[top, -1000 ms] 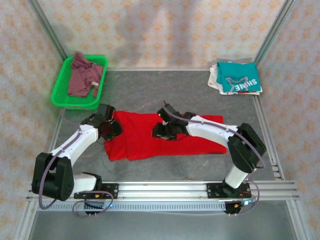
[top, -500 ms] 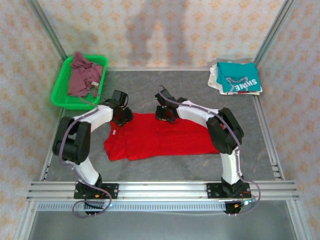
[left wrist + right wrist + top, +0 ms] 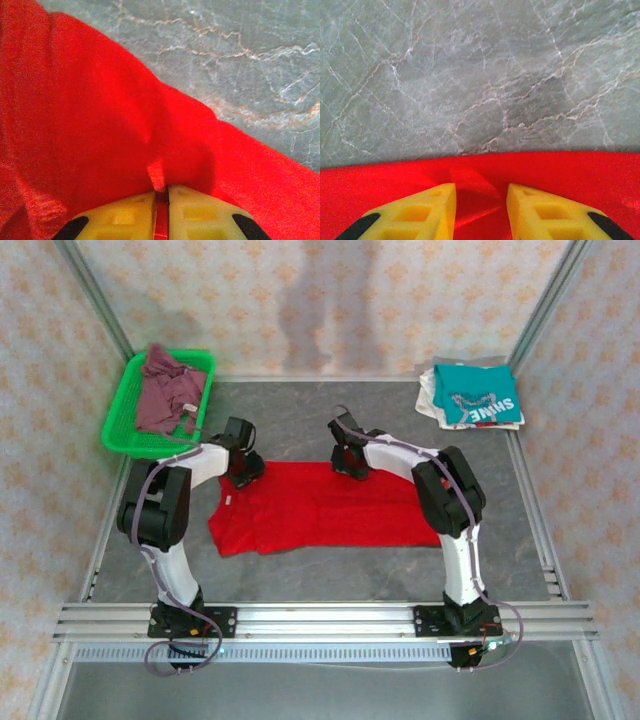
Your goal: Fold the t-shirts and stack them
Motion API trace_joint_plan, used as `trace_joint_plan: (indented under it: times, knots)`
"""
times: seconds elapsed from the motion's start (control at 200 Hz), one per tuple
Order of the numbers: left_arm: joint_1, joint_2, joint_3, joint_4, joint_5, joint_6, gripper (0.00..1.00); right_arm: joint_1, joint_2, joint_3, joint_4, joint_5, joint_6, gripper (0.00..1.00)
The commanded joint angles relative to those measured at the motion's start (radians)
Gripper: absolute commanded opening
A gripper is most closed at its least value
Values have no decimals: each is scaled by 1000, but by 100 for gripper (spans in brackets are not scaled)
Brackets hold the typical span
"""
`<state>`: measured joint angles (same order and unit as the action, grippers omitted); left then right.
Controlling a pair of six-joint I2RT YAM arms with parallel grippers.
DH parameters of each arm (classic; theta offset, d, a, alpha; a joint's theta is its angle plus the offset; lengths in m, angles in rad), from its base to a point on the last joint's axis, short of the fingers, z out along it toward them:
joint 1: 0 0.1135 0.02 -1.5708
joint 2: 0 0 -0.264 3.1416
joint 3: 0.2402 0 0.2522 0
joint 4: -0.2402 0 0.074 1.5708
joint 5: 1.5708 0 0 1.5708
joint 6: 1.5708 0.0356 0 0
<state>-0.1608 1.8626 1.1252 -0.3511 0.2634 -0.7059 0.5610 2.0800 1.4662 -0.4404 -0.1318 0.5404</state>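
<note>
THING: red t-shirt [image 3: 320, 512] lies flat on the table [image 3: 290, 420], long axis left-right | LEFT JAWS: clenched on its far-left corner | RIGHT JAWS: parted over the cloth, just inside its far edge, mid-length | RELATION: both sit at the far edge; we judge the fold runs toward the near edge.

- left pincer [image 3: 161, 196] at bottom edge, yellow jaws nearly together, clamping a thin pinched ridge of the red t-shirt [image 3: 75, 125]
- cloth puckers up right at the pinch
- shirt covers left and lower frame, its edge running diagonally
- grey veined worktop [image 3: 240, 60] upper right
</note>
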Motion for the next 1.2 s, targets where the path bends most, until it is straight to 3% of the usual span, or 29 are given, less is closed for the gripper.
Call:
trace_joint_plan:
  times: [0.0, 0.165, 0.47, 0.591, 0.701, 0.926, 1.071, 1.191]
  knots:
    - [11, 95, 72, -35, -60, 9, 14, -26, 20, -8, -3, 6, -28, 34]
    - [-15, 231, 272, -88, -58, 13, 14, -34, -80, -42, 59, -77, -19, 40]
    - [-33, 536, 879, -281, -59, 61, 14, -82, -324, -177, 94, 27, -100, 46]
    - [-36, 527, 986, -314, -66, 74, 15, -118, -373, -221, 85, 35, -109, 46]
    - [-48, 371, 872, -280, -113, 82, 15, -130, -401, -232, 44, 61, -138, 48]
    - [-82, -77, 354, -141, -203, 68, 22, -135, -373, -219, -31, 74, -203, 49]
    - [-85, -177, 106, -95, -187, 40, 22, -136, -316, -159, -131, 110, -291, 47]
    - [-85, -175, 15, -67, -173, 24, 22, -156, -239, -86, -233, 142, -312, 42]
